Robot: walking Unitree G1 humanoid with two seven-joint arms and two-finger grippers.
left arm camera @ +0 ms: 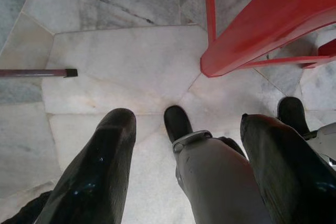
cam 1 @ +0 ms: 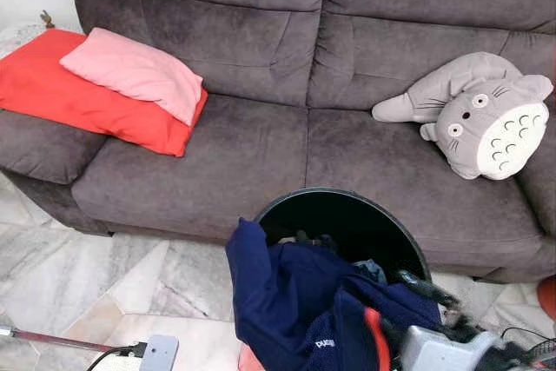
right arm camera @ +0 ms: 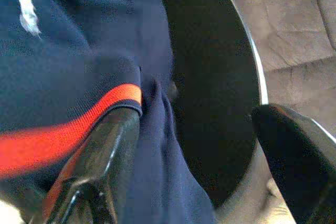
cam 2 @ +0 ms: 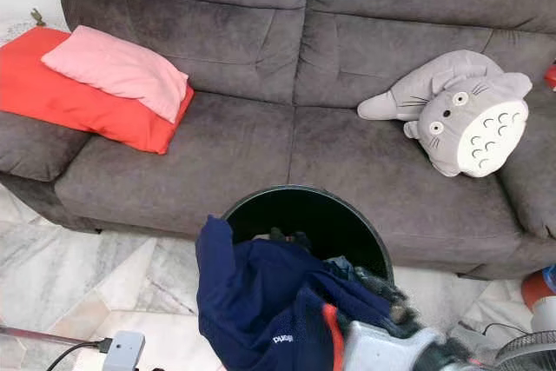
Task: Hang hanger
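We have the right gripper (right arm camera: 194, 166) at the rim of the black bin (cam 1: 408, 245), which we take as our landmark, with its fingers spread wide. One finger lies against the navy garment (cam 1: 304, 301) with the red stripe; the other hangs over the dark mouth of the bin, so nothing is clamped between them. The garment is heaped over the near rim of the bin and spills down its front. We cannot make out a hanger; if one is there, it is buried under the cloth.

The left gripper (left arm camera: 184, 156) is also wide open and empty, pointing at the marble floor (left arm camera: 121, 66) below and to the left of the bin, near a red plastic frame (left arm camera: 252, 35).

The risk, as we judge it, is closing on loose fabric alone: the cloth could slide off the finger, or drag the whole heap off the rim. Behind the bin stands the grey sofa (cam 1: 261, 145).
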